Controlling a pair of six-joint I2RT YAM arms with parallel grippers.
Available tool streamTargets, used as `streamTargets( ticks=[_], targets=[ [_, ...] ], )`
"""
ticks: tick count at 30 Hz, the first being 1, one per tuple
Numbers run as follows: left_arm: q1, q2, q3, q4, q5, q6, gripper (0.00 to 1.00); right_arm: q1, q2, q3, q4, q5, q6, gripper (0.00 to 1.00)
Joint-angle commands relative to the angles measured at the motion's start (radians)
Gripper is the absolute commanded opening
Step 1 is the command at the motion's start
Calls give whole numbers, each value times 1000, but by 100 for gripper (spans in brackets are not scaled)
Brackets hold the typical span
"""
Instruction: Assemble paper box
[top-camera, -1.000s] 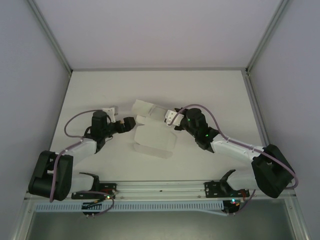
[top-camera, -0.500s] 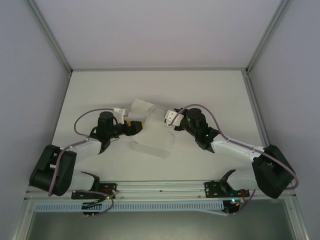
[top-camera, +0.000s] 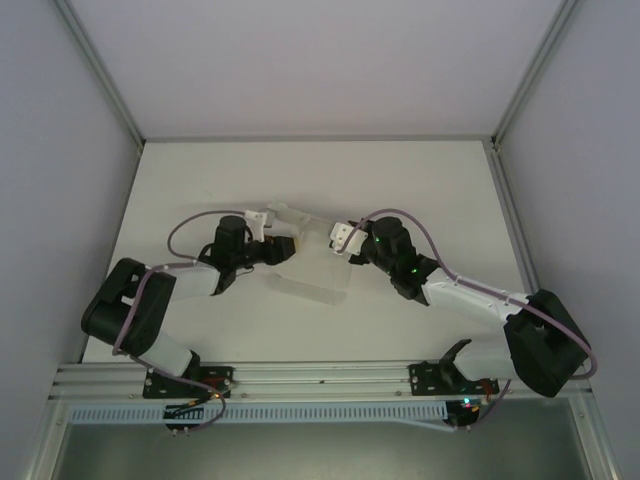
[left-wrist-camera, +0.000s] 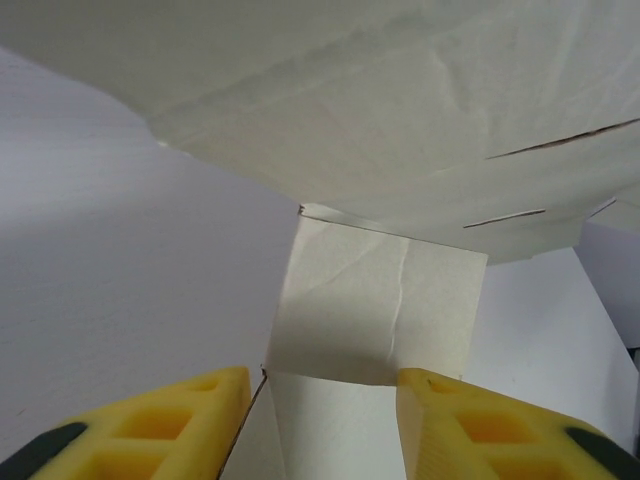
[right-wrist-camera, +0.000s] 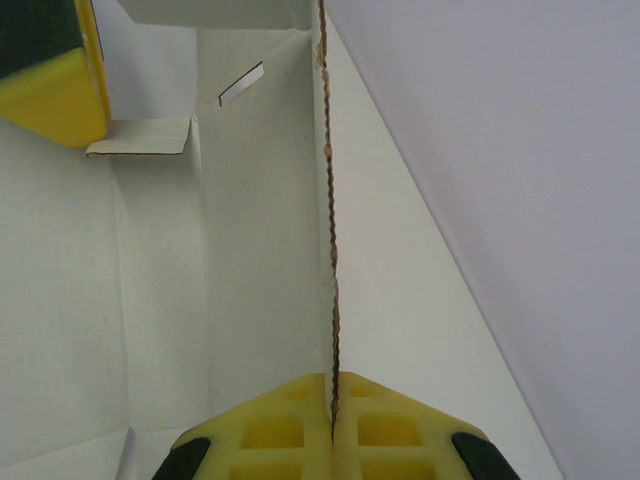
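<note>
At mid-table, between my two wrists, the paper box (top-camera: 310, 275) sits as a partly folded off-white sheet on the white table (top-camera: 200, 180).

Finding 1, left pincer (top-camera: 287, 247). From above, it meets the box's left side. On the left wrist camera the left pincer (left-wrist-camera: 325, 395) is released: its two yellow fingers (left-wrist-camera: 170, 420) stand well apart at the bottom of the picture. A square flap (left-wrist-camera: 375, 300) of the box hangs just beyond and between them, creased down its middle, with its lower edge level with the fingertips. I cannot tell whether either fingertip touches that flap. The main sheet of the box (left-wrist-camera: 400, 120) spreads overhead across the top of the picture, wrinkled and with short die-cut slits on its right part.

Finding 2, right pincer (top-camera: 338, 243). From above, it meets the box's right side, facing the left pincer across the sheet. On the right wrist camera the right pincer (right-wrist-camera: 333, 400) is clenched on the box: both yellow pads press together with the raw cardboard edge running straight up from between them. The panel of the box (right-wrist-camera: 200, 280) lies left of that edge, carrying a small tab and a slit near the top. A yellow finger of the left pincer (right-wrist-camera: 50, 80) shows at the upper left, just beside that tab.
</note>
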Motion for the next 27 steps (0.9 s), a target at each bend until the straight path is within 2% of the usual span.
streamTargets(
  ticks=[1, 8, 12, 14, 19, 27],
  targets=[
    [-33, 22, 27, 41, -61, -15, 41, 6, 2, 37, 5, -46, 31, 0],
    [-67, 8, 43, -37, -187, -38, 42, 5, 20, 38, 2, -34, 29, 0],
    [-69, -21, 41, -98, -189, -45, 47, 5, 35, 47, -10, -9, 12, 0],
    [-69, -48, 28, -130, -194, -44, 55, 5, 45, 53, -19, 10, 5, 0],
    [-70, -137, -7, -289, -303, -16, 99, 6, 78, 69, -33, 82, -41, 0],
    [-69, -360, -36, -511, -423, 6, 100, 15, 123, 125, -65, 155, -123, 0]
  ],
)
